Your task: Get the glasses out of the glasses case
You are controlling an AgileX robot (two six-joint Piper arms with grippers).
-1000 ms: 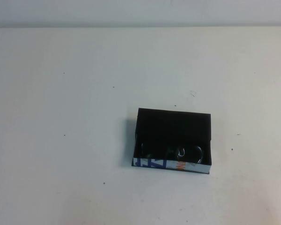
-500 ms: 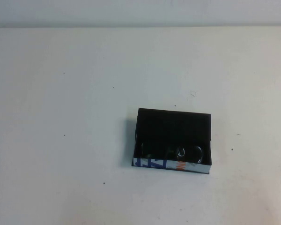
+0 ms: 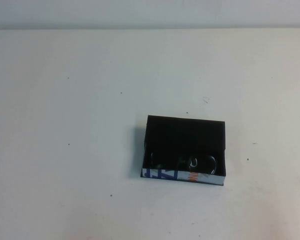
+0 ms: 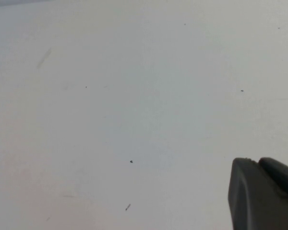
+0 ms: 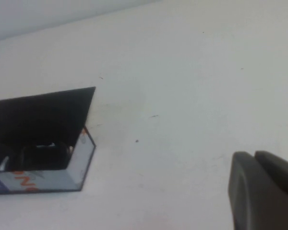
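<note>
The glasses case (image 3: 182, 175), a shallow black box with a white front edge carrying blue letters and an orange mark, lies open on the white table right of centre. The black glasses (image 3: 190, 163) lie inside it near the front edge, visible only as faint glints on the lenses. The case also shows in the right wrist view (image 5: 79, 163), with the glasses (image 5: 43, 152) dark inside. My right gripper (image 5: 253, 154) is shut and empty, well away from the case over bare table. My left gripper (image 4: 257, 162) is shut and empty over bare table. Neither arm shows in the high view.
The white table (image 3: 65, 125) has only small dark specks. Its far edge meets a pale wall along the top of the high view.
</note>
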